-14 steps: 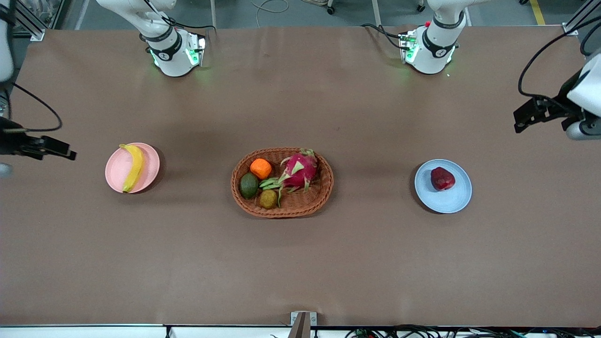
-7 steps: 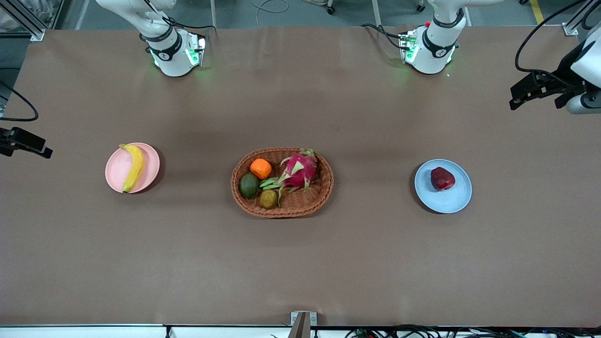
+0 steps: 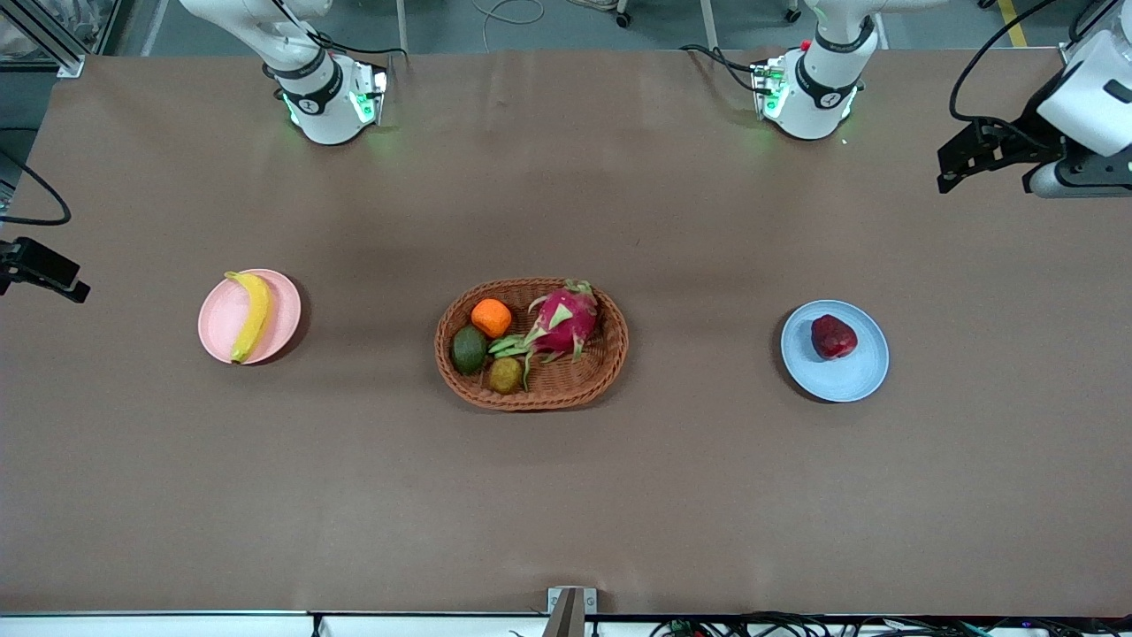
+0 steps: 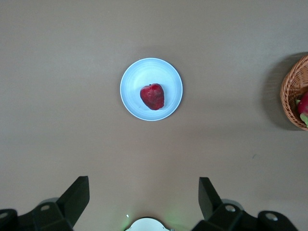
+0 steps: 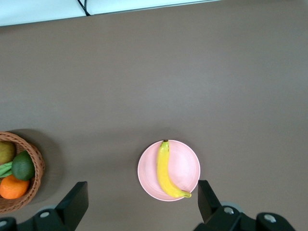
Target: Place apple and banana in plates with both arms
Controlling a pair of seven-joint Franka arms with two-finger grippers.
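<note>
The dark red apple (image 3: 833, 337) lies on the light blue plate (image 3: 840, 379) toward the left arm's end of the table. The yellow banana (image 3: 251, 315) lies across the pale pink plate (image 3: 221, 323) toward the right arm's end. My left gripper (image 3: 964, 161) is open and empty, high over the table's end. In the left wrist view it (image 4: 143, 186) is clear of the apple (image 4: 152, 96) and blue plate (image 4: 139, 77). My right gripper (image 3: 42, 270) is open and empty at the table's end. In the right wrist view it (image 5: 142, 190) is above the banana (image 5: 165, 173) and pink plate (image 5: 186, 163).
An oval brown wicker basket (image 3: 531, 392) stands mid-table between the plates. It holds a pink dragon fruit (image 3: 563, 320), an orange (image 3: 491, 317), a green avocado (image 3: 469, 349) and a brownish fruit (image 3: 505, 374). The two arm bases (image 3: 327, 97) stand along the table's edge.
The right gripper has drawn away from the plates toward the table's end, the left one toward the bases' edge. The fruit and plates have not moved.
</note>
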